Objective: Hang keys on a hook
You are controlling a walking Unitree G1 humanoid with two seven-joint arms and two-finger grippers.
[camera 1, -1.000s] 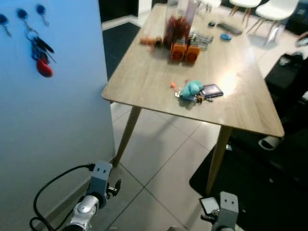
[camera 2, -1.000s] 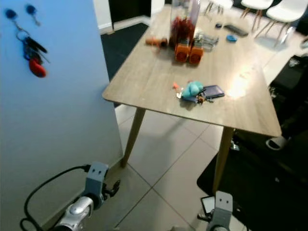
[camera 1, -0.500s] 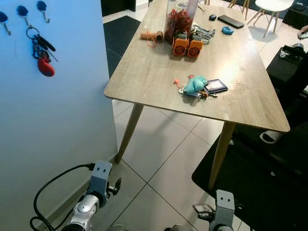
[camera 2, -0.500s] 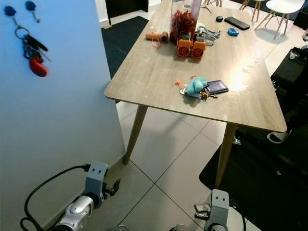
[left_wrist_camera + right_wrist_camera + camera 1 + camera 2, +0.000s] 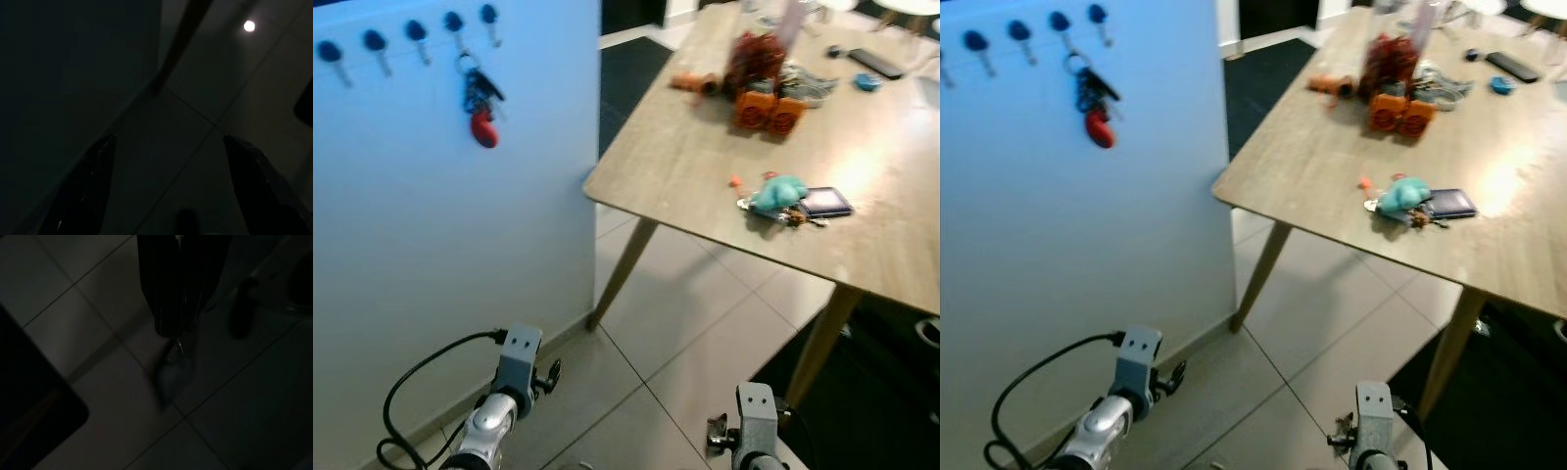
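A row of several blue hooks (image 5: 413, 31) runs along the top of the light blue wall (image 5: 431, 245) on my left. One bunch of keys with a red fob (image 5: 480, 106) hangs from one of them. A second key bunch with a teal plush (image 5: 778, 192) lies on the wooden table (image 5: 685, 157). Both arms hang low over the tiled floor. My right gripper (image 5: 173, 328) is shut, and a small metal ring with a pale tag (image 5: 173, 352) dangles from its tips. My left gripper (image 5: 168, 138) is open with nothing in it.
The table's corner and slanted leg (image 5: 622, 262) stand close to the wall. On the table are orange objects (image 5: 769, 113), a jar and a dark phone (image 5: 826, 203). A dark mat (image 5: 891, 392) covers the floor at the right. A black cable (image 5: 421, 392) loops off my left arm.
The camera has swung left: the wall and more hooks take up more of the picture, and the table has slid right. Both arms hang as before.
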